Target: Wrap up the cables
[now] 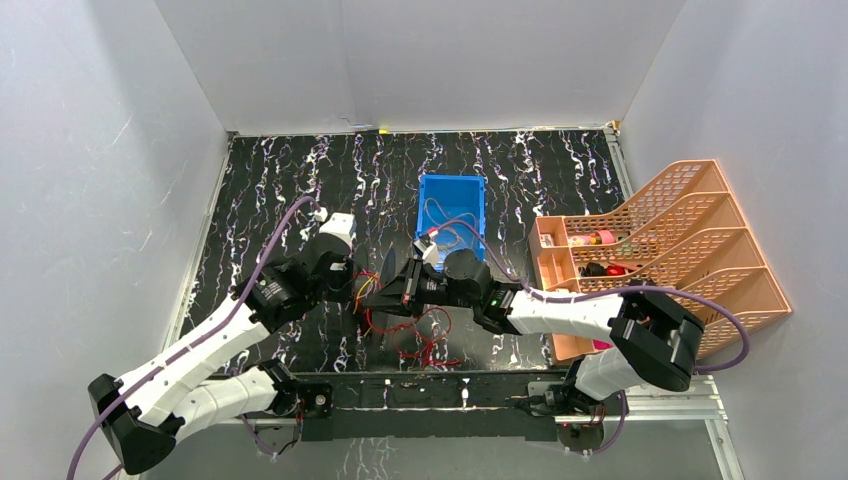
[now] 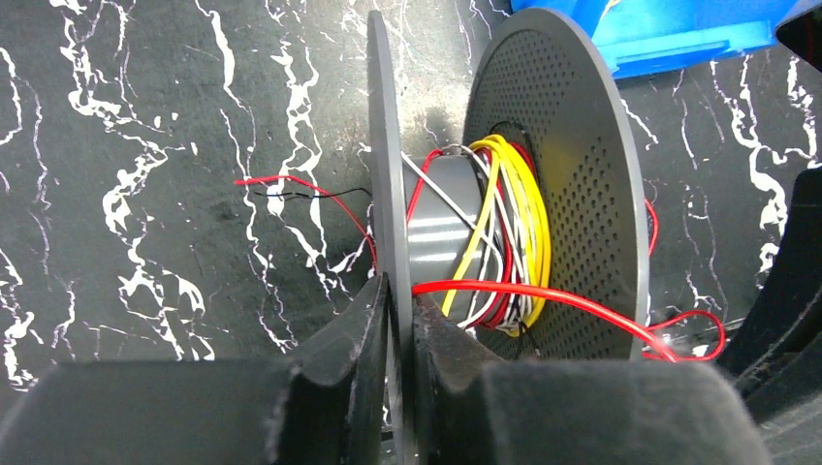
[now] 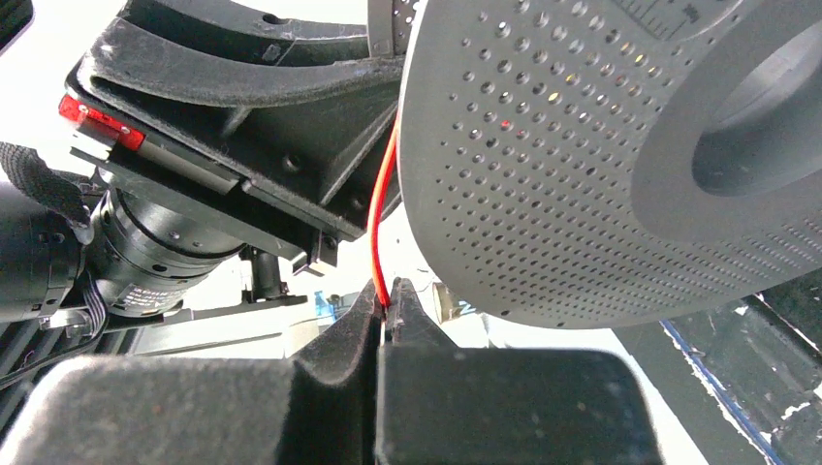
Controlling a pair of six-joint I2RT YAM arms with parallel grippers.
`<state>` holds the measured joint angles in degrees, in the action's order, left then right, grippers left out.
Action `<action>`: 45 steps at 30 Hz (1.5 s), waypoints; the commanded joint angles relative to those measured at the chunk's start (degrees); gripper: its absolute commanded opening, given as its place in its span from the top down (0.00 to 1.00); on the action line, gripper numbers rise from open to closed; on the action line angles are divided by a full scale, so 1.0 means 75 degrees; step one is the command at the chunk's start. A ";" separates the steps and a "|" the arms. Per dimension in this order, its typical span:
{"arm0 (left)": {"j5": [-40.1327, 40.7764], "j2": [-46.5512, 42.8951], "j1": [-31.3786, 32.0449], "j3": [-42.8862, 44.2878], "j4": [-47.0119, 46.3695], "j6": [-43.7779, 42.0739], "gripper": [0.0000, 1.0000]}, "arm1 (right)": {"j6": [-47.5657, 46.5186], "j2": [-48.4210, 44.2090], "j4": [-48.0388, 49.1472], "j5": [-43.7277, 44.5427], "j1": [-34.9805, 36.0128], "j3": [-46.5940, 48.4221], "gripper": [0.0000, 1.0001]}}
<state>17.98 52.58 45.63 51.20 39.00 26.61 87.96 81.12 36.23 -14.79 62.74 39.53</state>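
Observation:
A grey spool (image 2: pixel 572 194) with perforated flanges carries wound yellow (image 2: pixel 528 213), red and white cables on its hub. My left gripper (image 2: pixel 399 291) is shut on the spool's thin near flange (image 2: pixel 388 174) and holds it on edge. A bright red cable (image 2: pixel 543 295) leads off the hub to the right. My right gripper (image 3: pixel 390 294) is shut on this red cable (image 3: pixel 380 232) just below the spool's flange (image 3: pixel 543 174). In the top view both grippers (image 1: pixel 352 282) (image 1: pixel 392 292) meet at table centre, with loose red cable (image 1: pixel 425 335) heaped in front of them.
A blue bin (image 1: pixel 470 190) with pale cables (image 1: pixel 445 232) stands behind the grippers. An orange file rack (image 1: pixel 680 250) and a small orange organiser (image 1: pixel 565 250) fill the right side. A thin red and black wire end (image 2: pixel 291 189) sticks out from the spool above the marbled black table.

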 commanded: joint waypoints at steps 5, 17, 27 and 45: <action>0.0130 -0.0006 0.0045 0.0018 -0.0002 -0.0183 1.00 | 0.0037 0.0076 0.0689 0.0013 0.0070 0.0056 1.00; -0.0064 -0.0213 0.0040 0.0478 0.0379 -0.0772 1.00 | -0.2548 -0.0398 -0.2158 -0.0099 -0.0810 0.0816 1.00; -0.1030 -0.0254 0.0042 0.0943 0.0551 -0.1125 1.00 | -0.6046 -0.0685 -0.4112 0.0233 -0.2090 0.1477 0.94; -0.1113 -0.0567 0.0045 0.2100 0.0915 -0.0773 1.00 | -0.7448 -0.0489 -0.4132 0.1070 -0.2213 0.0708 0.64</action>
<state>9.39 50.28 46.19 62.43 46.15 18.92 33.61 76.62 3.05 -7.35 46.46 45.63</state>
